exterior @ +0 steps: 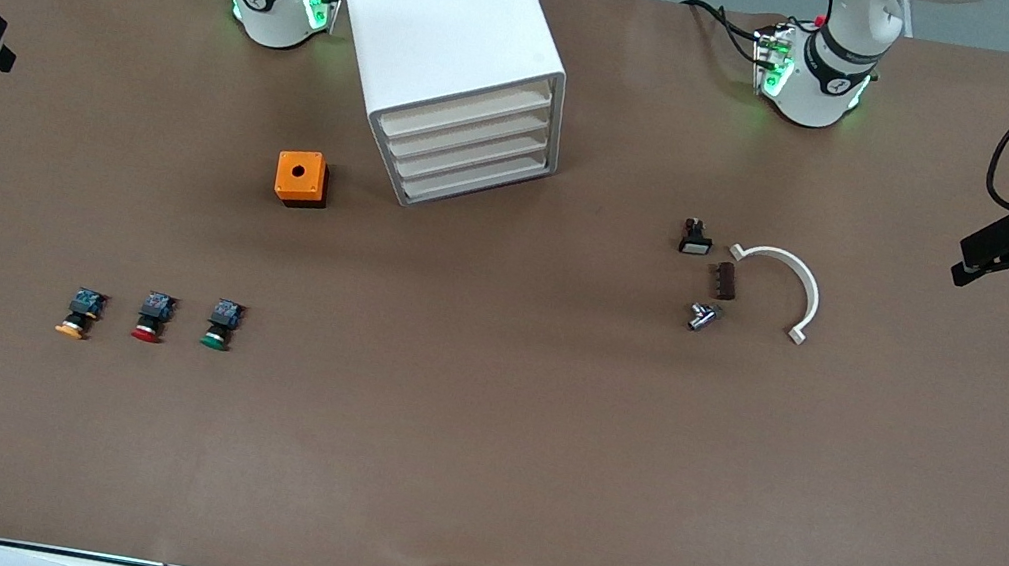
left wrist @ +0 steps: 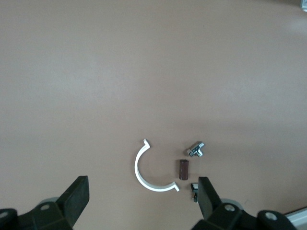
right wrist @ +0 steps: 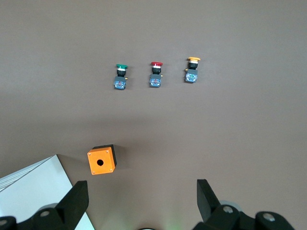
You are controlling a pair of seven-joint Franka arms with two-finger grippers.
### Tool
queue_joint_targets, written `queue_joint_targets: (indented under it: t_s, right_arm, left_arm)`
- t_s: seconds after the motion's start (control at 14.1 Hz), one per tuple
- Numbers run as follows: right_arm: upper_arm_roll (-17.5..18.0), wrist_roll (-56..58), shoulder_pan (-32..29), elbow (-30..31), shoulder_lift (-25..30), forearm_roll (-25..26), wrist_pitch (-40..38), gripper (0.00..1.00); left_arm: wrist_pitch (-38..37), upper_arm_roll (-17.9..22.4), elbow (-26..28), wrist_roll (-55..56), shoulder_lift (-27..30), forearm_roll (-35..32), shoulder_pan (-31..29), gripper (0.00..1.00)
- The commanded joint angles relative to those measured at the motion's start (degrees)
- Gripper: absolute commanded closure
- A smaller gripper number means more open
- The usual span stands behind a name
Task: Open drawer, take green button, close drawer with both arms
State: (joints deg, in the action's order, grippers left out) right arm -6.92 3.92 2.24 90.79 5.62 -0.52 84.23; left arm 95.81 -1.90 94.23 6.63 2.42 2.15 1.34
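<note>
left gripper (left wrist: 141, 201) spread | right gripper (right wrist: 141, 199) spread, cut off | cabinet (exterior: 447, 41) drawers shut, contents hidden

the desk (exterior: 479, 441) wears a matt brown covering, smooth with faint creases. the cabinet (exterior: 448, 31) looks like smooth white plastic with a soft sheen, and each drawer (exterior: 475, 152) has a duller cream front. the green button (exterior: 219, 325) has a glossy plastic cap on a matt black body. the orange box (exterior: 300, 176) is satin plastic. the curved white clip (exterior: 783, 285) looks like plain plastic, and the small fitting (exterior: 702, 316) beside it shines like polished metal.
</note>
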Motion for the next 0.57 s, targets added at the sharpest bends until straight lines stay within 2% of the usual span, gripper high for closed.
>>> queue_joint_targets:
  t_s: [0.0,0.49]
  right_arm:
    - [0.51,1.0,-1.27,1.59,1.49,0.79,0.59,0.0]
    - [0.51,1.0,-1.27,1.76,1.49,0.79,0.23,0.0]
  left_arm:
    - [-2.73,0.31,-1.77,-0.39,-0.48,-1.36,0.24,0.0]
    - [-5.19,0.31,-2.12,-0.3,-0.84,-1.28,0.24,0.0]
